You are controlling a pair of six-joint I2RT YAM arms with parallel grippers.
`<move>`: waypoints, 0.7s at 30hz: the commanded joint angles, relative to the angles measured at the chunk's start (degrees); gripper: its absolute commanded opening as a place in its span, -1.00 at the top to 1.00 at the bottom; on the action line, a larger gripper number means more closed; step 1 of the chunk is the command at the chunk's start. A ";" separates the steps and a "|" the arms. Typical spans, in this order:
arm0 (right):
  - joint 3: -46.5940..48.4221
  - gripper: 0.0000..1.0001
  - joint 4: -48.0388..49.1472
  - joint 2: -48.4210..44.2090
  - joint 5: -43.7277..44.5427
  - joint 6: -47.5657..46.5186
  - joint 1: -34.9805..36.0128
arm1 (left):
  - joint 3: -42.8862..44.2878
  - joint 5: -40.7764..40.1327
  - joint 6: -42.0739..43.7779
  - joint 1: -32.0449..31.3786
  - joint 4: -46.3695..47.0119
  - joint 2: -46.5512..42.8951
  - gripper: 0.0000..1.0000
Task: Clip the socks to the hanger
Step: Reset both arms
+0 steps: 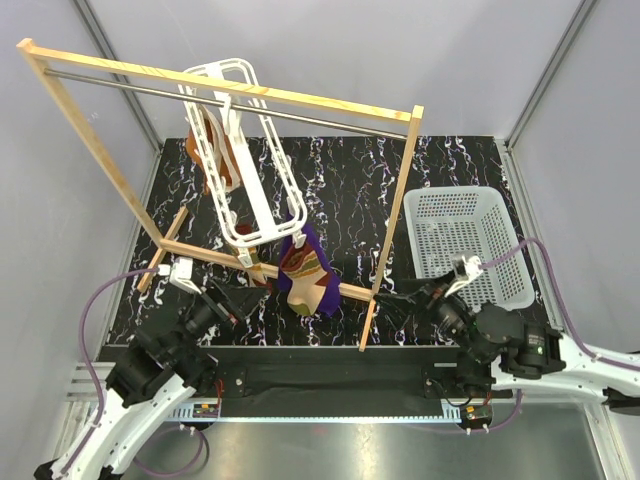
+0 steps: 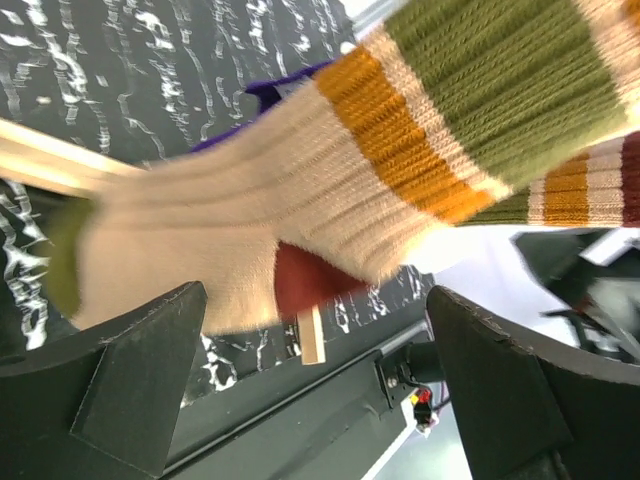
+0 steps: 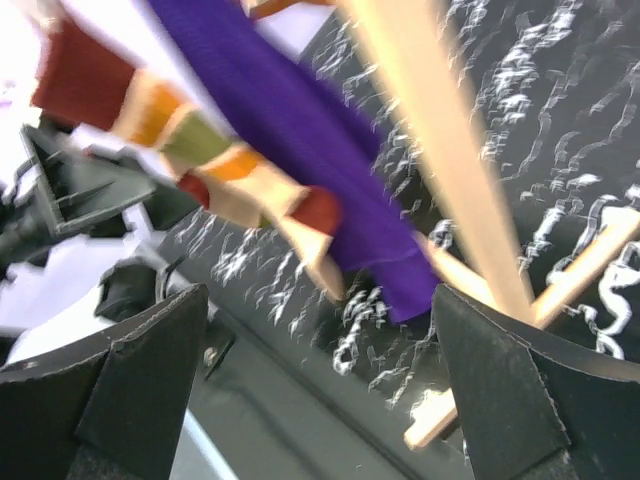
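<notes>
The white hanger point(image 1: 262, 120) hangs from the metal rod of a wooden rack. A striped sock point(image 1: 298, 262) hangs from a peg at its near end, in front of a purple cloth point(image 1: 322, 290). Orange-maroon fabric point(image 1: 222, 150) hangs at its far end. My left gripper point(image 1: 252, 292) is open and empty just left of the sock. In the left wrist view the sock point(image 2: 400, 140) hangs above and beyond the open gripper point(image 2: 315, 300). My right gripper point(image 1: 388, 297) is open and empty, right of the rack post. In its wrist view point(image 3: 320, 300) the sock point(image 3: 200, 150) and purple cloth point(image 3: 290, 150) hang ahead.
The wooden rack point(image 1: 230, 85) stands across the black marbled table; its near post point(image 3: 440, 130) is just in front of my right gripper, and its base bar point(image 2: 50, 160) runs under the sock. A white basket point(image 1: 465, 245) sits at the right.
</notes>
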 commanded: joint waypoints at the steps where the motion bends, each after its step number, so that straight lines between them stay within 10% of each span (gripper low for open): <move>1: -9.52 -1.00 11.42 -9.84 9.56 -1.71 0.19 | -2.66 5.25 0.10 -0.06 10.04 -9.39 -0.97; 5: -23.08 -0.99 26.64 -22.00 10.62 -7.43 0.19 | -8.10 9.81 0.63 -0.06 20.82 -9.30 -0.98; 13: -37.86 -0.99 49.94 -11.91 9.92 -8.69 0.19 | -31.61 22.39 -12.17 -0.06 63.82 -9.30 -0.97; 21: -37.00 -0.99 33.02 -12.79 16.86 7.47 0.19 | -36.68 25.03 -15.54 -0.23 73.61 -7.55 -0.98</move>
